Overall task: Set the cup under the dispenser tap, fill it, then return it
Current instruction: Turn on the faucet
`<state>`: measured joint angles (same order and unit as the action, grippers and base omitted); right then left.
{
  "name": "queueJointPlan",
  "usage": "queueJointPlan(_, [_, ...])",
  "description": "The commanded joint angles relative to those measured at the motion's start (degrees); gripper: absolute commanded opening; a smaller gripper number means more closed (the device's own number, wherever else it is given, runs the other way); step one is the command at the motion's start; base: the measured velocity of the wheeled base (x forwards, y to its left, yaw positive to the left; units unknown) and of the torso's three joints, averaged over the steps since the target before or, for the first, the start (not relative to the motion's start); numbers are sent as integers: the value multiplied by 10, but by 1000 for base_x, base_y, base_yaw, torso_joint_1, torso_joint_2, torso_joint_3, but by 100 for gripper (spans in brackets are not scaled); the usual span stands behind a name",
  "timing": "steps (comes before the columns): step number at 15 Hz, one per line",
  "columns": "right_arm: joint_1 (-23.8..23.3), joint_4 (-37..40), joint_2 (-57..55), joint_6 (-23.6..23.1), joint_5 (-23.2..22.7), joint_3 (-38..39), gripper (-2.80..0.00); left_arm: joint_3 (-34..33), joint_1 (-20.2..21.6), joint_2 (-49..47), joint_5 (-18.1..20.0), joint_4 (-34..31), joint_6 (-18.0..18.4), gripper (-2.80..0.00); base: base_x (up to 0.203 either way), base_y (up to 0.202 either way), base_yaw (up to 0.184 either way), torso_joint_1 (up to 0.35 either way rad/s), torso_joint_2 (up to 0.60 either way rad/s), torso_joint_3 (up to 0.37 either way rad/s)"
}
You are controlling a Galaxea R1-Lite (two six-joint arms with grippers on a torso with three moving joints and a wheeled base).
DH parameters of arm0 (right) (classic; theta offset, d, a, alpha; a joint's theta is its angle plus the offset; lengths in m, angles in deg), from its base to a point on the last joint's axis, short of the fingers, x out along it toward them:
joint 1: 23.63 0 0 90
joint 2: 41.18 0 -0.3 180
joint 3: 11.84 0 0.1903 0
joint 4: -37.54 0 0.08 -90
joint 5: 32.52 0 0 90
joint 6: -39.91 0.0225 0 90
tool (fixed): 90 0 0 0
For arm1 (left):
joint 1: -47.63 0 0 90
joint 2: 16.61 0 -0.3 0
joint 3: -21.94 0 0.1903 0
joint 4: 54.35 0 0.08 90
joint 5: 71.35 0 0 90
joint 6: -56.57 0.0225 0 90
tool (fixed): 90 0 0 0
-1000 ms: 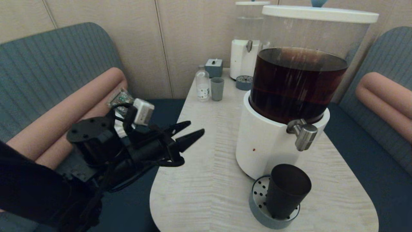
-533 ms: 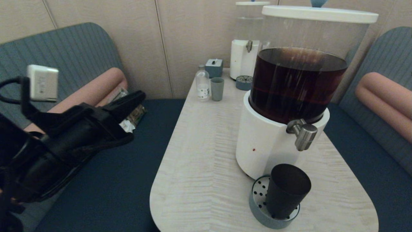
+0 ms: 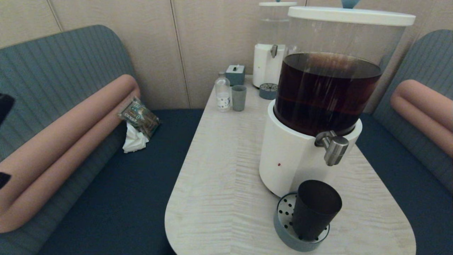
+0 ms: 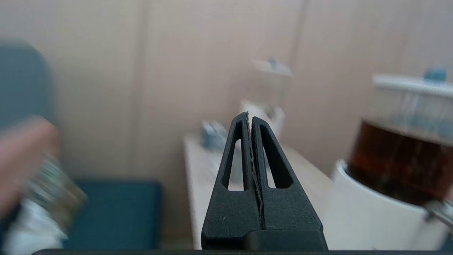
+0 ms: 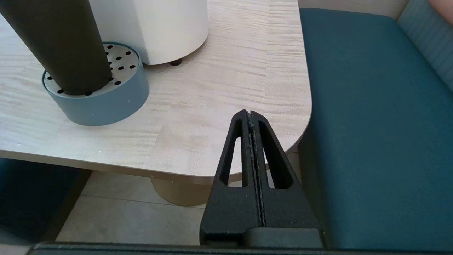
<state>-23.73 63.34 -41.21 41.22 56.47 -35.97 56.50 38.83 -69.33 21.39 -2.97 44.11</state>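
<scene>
The black-brown cup (image 3: pixel 315 214) stands upright on the round perforated drip tray (image 3: pixel 283 233), just below the brushed-steel dispenser tap (image 3: pixel 334 150) of the big white-based dispenser (image 3: pixel 290 166) holding dark liquid. No gripper touches the cup. My left gripper (image 4: pixel 249 115) is shut and empty, held in the air off the table's left side and facing the dispensers. In the head view only dark slivers of that arm show at the left edge. My right gripper (image 5: pixel 250 113) is shut and empty, low beside the table's near right corner, with the cup (image 5: pixel 60 42) and drip tray (image 5: pixel 106 102) ahead of it.
At the far end of the table (image 3: pixel 219 184) stand a grey-blue tumbler (image 3: pixel 239 98), a small bottle (image 3: pixel 223 92), a small blue-grey box (image 3: pixel 235 73) and a smaller clear-liquid dispenser (image 3: pixel 270 56). A packet and tissue (image 3: pixel 138 122) lie on the left bench. Blue benches flank the table.
My left arm has swung back to the left, almost out of the head view, and its jaws have gone from open to shut. The cup has not moved.
</scene>
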Motion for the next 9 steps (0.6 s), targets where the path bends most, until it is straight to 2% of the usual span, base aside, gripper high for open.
queueJointPlan(1, [0, 0, -1, 0, 0, 0, -280, -30, 51, 135, 12, -4, 4, -280, 0, 0, 0, 0, 0, 0])
queueJointPlan(4, [0, 0, 0, 0, 0, 0, -280, -43, 80, 264, 30, -77, 19, -280, 0, 0, 0, 0, 0, 0])
queueJointPlan(9, [0, 0, -1, 0, 0, 0, -280, -45, 89, 423, 40, -239, 33, -280, 0, 0, 0, 0, 0, 0])
